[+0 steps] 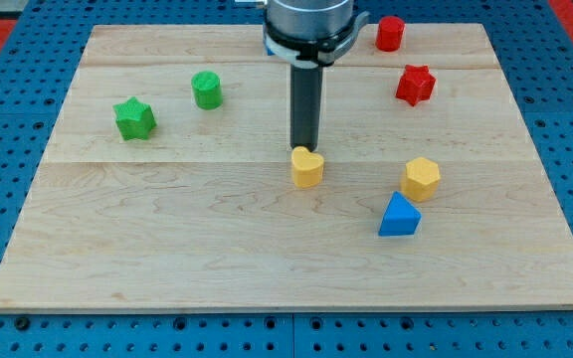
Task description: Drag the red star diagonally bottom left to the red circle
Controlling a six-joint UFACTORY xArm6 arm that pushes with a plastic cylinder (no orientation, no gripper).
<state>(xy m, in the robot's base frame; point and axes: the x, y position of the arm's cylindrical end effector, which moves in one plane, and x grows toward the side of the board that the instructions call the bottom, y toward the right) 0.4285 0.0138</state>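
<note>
Rod [305, 99] hangs over the middle of the wooden board [167, 259], and my tip [304, 147] sits just above the yellow heart [307, 167], touching or nearly touching its top edge. The arm carries no fingers, only this straight rod. The red star [415, 85] lies near the board's top right corner, well apart from the tip, with the red circle [390, 33] just above it by the top edge. A green star [134, 118] and green cylinder [207, 89] sit toward the left edge. A yellow hexagon [421, 178] and blue triangle [398, 216] lie lower right.
</note>
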